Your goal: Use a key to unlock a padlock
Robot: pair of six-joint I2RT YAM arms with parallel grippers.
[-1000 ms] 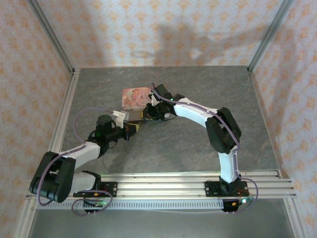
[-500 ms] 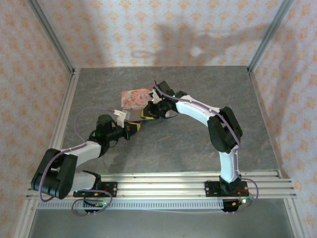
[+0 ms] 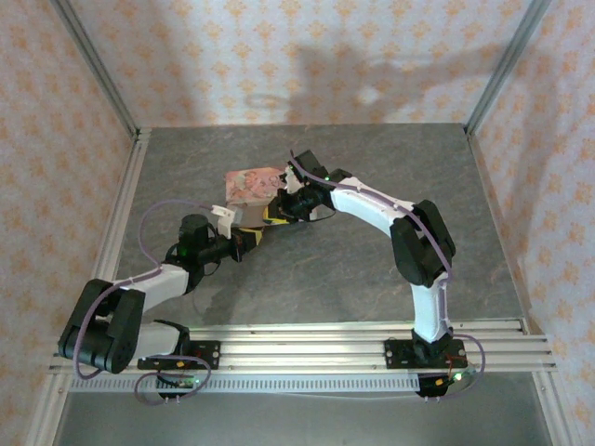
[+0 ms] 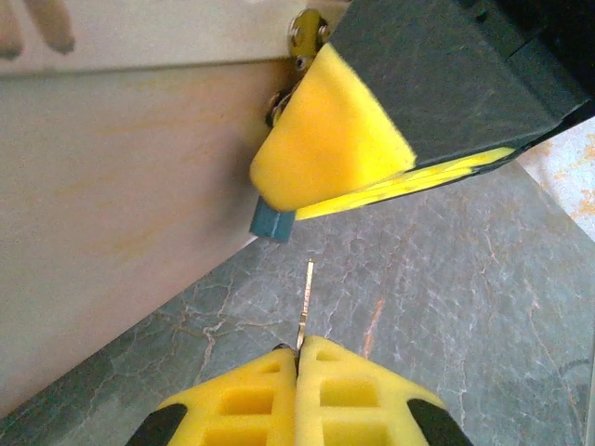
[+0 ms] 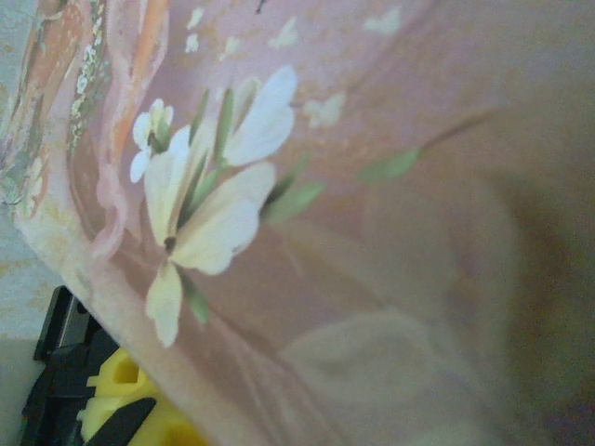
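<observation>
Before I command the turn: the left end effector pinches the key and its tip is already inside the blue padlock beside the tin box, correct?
No. The left end effector does pinch the key, but its tip is not inside the blue padlock beside the tin box. The left wrist view shows it short of the padlock, with bare table between them.

Bluish padlock (image 4: 272, 223) mostly hidden; thin pale key (image 4: 305, 299) just below, apart.

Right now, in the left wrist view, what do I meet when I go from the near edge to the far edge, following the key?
left gripper → key → padlock → right gripper's yellow pad
</observation>
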